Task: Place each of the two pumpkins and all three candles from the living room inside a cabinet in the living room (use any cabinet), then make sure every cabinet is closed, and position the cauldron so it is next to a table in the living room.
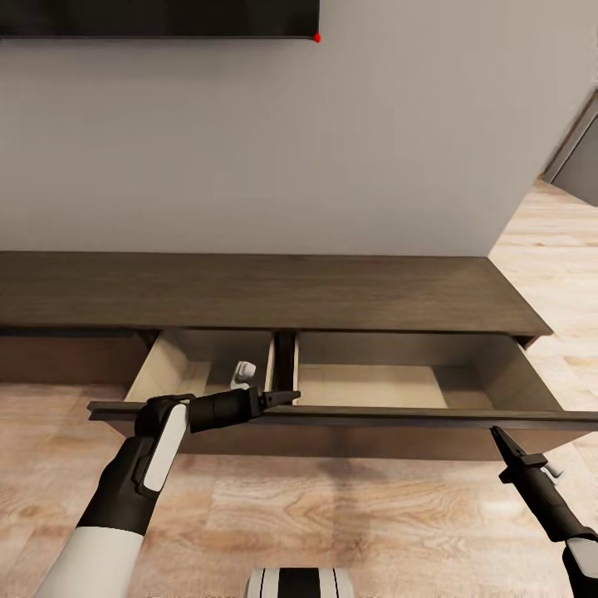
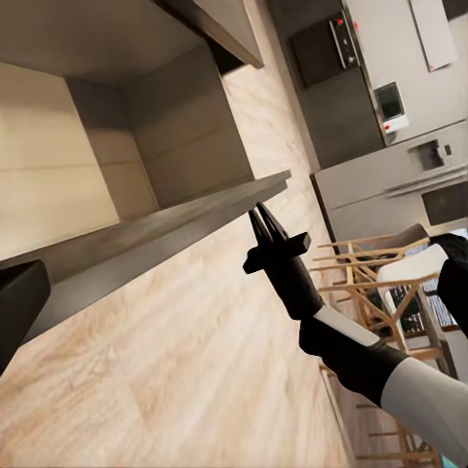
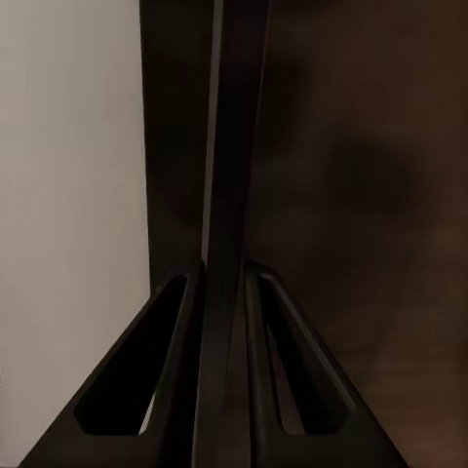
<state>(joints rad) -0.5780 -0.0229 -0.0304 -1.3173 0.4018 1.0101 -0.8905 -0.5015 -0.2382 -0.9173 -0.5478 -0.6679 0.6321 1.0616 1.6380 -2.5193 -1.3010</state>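
The cabinet point(image 1: 249, 291) is a long low dark brown console against the wall. Its wide drawer point(image 1: 365, 386) is pulled out, and the beige floor I can see is bare. My left gripper point(image 1: 289, 396) lies along the top edge of the drawer front point(image 1: 399, 415), fingers wide open. Lower right, my right gripper point(image 1: 497, 432) is slightly open, its tip pointing up at the drawer front's outer face. The left wrist view shows the right gripper point(image 2: 261, 216) just below that edge point(image 2: 175, 224). The pumpkins, candles and cauldron are out of view.
A black TV point(image 1: 158, 17) hangs on the grey wall above the console. Wood floor point(image 1: 332, 515) lies between me and the drawer. A doorway point(image 1: 577, 158) opens at the far right. Behind the right arm stand wooden chairs point(image 2: 375, 258) and kitchen appliances point(image 2: 390, 97).
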